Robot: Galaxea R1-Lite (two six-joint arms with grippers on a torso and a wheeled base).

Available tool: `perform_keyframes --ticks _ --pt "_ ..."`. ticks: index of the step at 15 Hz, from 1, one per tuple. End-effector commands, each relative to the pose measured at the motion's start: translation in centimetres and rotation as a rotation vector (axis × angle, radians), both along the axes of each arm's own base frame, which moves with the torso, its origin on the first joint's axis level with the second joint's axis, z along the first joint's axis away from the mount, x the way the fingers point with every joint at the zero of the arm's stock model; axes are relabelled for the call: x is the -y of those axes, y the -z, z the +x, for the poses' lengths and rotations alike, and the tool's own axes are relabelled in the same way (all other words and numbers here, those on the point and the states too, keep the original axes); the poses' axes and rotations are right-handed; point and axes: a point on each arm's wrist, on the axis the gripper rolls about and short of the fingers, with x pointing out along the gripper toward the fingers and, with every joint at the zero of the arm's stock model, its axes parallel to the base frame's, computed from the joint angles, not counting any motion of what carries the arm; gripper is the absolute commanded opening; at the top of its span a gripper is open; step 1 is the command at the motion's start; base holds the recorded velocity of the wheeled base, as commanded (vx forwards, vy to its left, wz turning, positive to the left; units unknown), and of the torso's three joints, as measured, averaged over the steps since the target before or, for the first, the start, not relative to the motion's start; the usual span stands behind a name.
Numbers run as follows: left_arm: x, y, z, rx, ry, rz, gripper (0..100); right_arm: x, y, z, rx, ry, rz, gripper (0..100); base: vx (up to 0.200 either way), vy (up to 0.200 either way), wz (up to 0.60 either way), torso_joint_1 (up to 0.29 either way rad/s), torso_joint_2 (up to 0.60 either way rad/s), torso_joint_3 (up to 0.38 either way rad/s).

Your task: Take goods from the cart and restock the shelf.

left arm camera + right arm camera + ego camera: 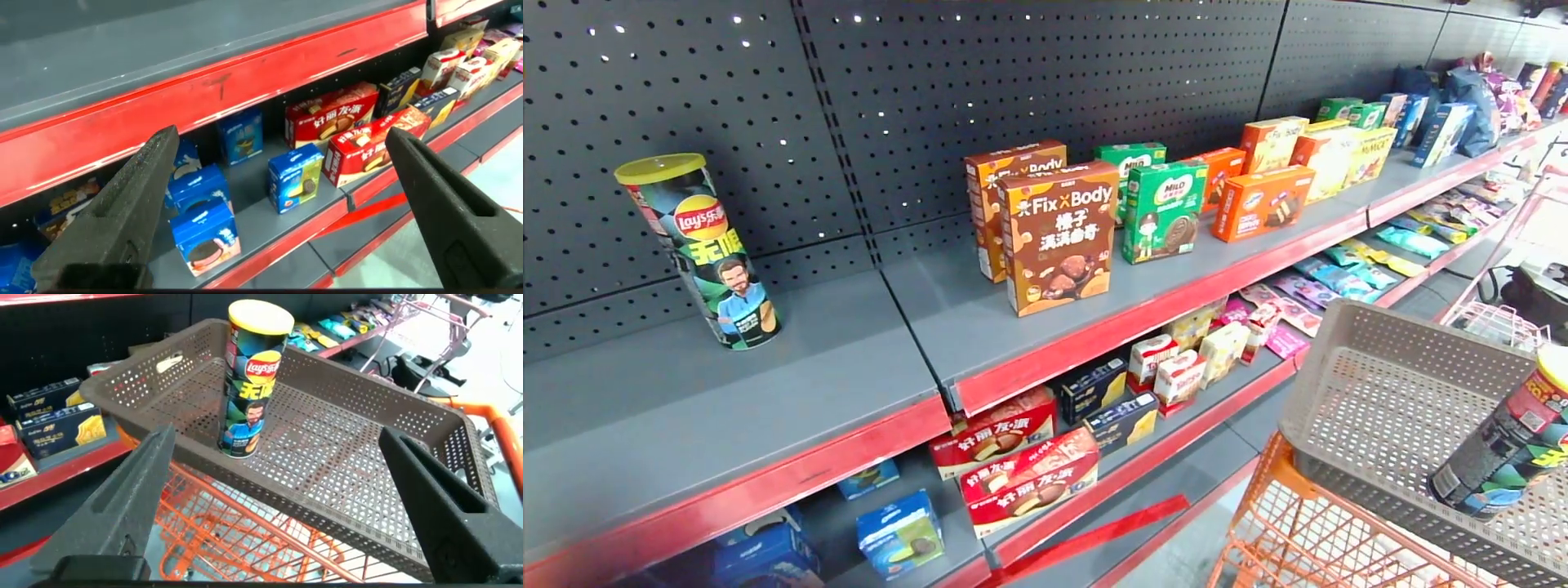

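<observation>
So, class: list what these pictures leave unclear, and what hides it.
- Head view: the can in the basket is cut off by the right edge.
- Head view: the blue boxes are partly hidden by the red shelf edge.
- Head view: the far goods are too small to identify.

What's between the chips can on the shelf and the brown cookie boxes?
Just bare grey shelf, as the head view shows. The chips can stands alone, well apart from the brown boxes.
</observation>
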Motion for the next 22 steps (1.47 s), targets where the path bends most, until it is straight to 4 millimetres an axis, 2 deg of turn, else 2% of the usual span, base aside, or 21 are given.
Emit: perform_keyframes --ticks 1,22 --pt "0.00 0.01 0.00 0.000 -0.001 0.000 100 0.01 -0.01 0.01 -0.001 0.000 0.000 100 0.000 0.000 0.00 0.000 0.00 0.000" --pt "0.00 -0.01 0.00 0.002 -0.001 -0.002 100 0.02 0.19 0.10 -0.008 -0.004 0.004 100 0.000 0.000 -0.03 0.000 0.00 0.000"
